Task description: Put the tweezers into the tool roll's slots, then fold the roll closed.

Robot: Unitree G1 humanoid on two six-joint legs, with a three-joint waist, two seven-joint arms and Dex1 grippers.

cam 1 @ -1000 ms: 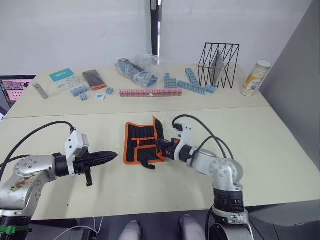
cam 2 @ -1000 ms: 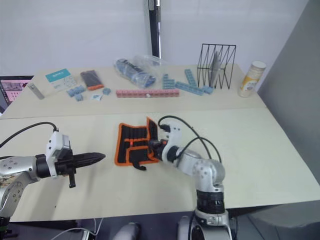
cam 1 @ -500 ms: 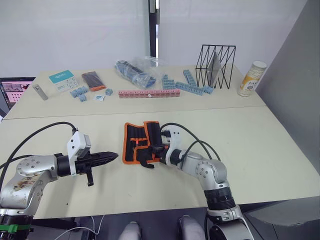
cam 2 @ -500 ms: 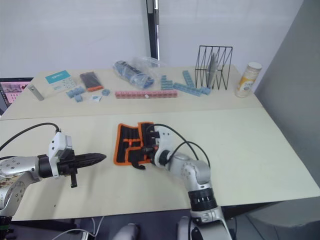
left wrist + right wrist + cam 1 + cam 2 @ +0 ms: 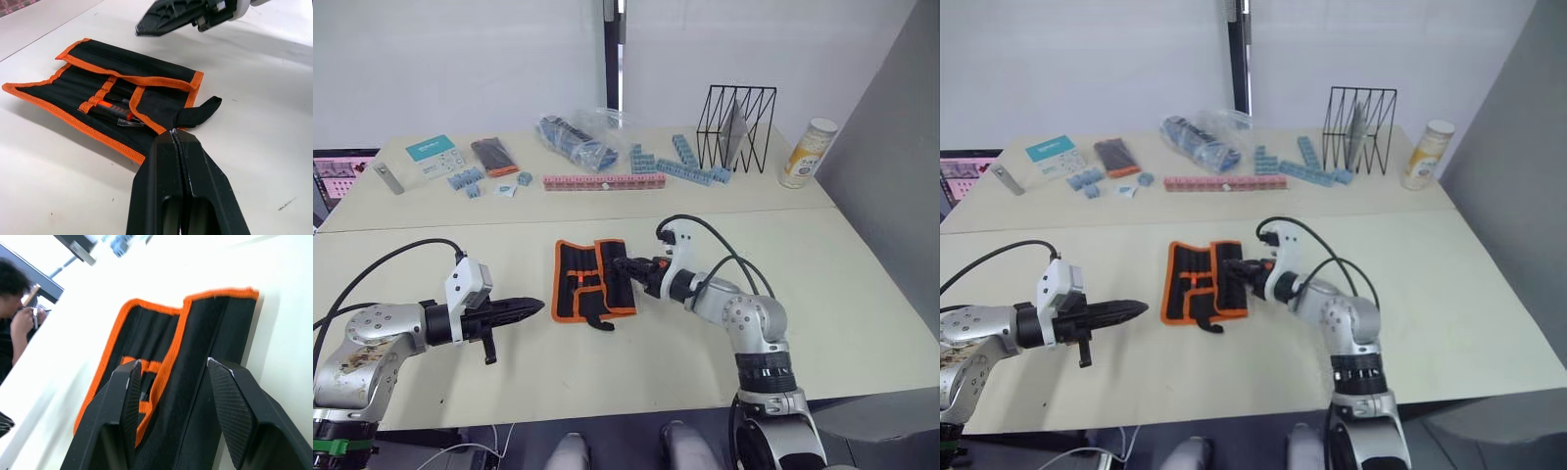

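The tool roll [image 5: 592, 280] lies flat on the near table [image 5: 862, 294], its right-hand flap folded over the inner panel. The right gripper [image 5: 625, 263] hovers at the folded flap's edge, fingers apart. The left gripper [image 5: 530, 307] is closed and empty, left of the roll. Dark tools, possibly the tweezers [image 5: 115, 108], sit under the orange strip.

bright, even light; soft shadows

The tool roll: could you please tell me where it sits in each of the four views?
Left eye view: tool roll at table centre, between both arms.
Right eye view: centre, slightly left.
Left wrist view: upper left.
Right wrist view: centre, behind the jaws.
Shared landmark: its folded right flap's orange edging.
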